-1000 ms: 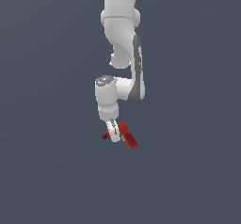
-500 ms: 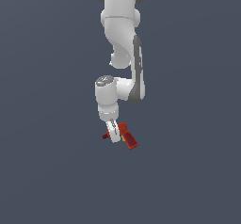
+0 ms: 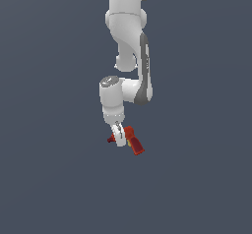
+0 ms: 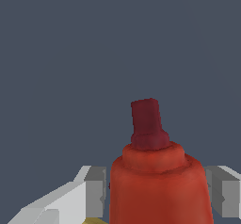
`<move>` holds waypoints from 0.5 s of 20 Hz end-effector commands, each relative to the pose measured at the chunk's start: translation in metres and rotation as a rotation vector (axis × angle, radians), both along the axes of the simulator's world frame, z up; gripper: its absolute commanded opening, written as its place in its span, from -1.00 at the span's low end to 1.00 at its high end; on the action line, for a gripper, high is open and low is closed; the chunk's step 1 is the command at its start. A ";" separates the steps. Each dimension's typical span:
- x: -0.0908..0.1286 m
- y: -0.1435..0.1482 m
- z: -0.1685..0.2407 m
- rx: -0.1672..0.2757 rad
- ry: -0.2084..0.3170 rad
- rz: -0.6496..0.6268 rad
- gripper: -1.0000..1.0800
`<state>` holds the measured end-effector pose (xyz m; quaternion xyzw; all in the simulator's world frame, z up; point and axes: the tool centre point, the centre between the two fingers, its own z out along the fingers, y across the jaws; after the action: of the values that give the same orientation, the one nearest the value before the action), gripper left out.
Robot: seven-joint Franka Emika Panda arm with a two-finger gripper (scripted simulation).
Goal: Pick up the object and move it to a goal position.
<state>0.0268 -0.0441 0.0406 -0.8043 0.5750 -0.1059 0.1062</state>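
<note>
The exterior view looks from well back at the whole white arm against plain grey, while the wrist view sits close behind the claw, facing outward along the red drill, which both views share.

The drill looks like smooth moulded plastic, red on the body with a soft, slightly mottled sheen, while its dark red nose is duller and nearly matt. A yellow patch on it looks flat and unshiny. The gripper has pale grey fingers with a plain, matt, hard-edged finish, like painted metal or plastic; which one cannot be told. The arm wears smooth, glossy white shells with dark grey trim.
</note>
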 end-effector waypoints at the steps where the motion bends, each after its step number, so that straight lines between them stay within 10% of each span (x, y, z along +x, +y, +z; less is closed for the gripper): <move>1: -0.001 0.001 0.011 0.000 -0.005 -0.001 -1.00; 10: -0.020 0.007 0.068 0.003 -0.004 -0.003 -1.00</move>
<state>0.0094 -0.0389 0.0941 -0.8037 0.5760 -0.1050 0.1065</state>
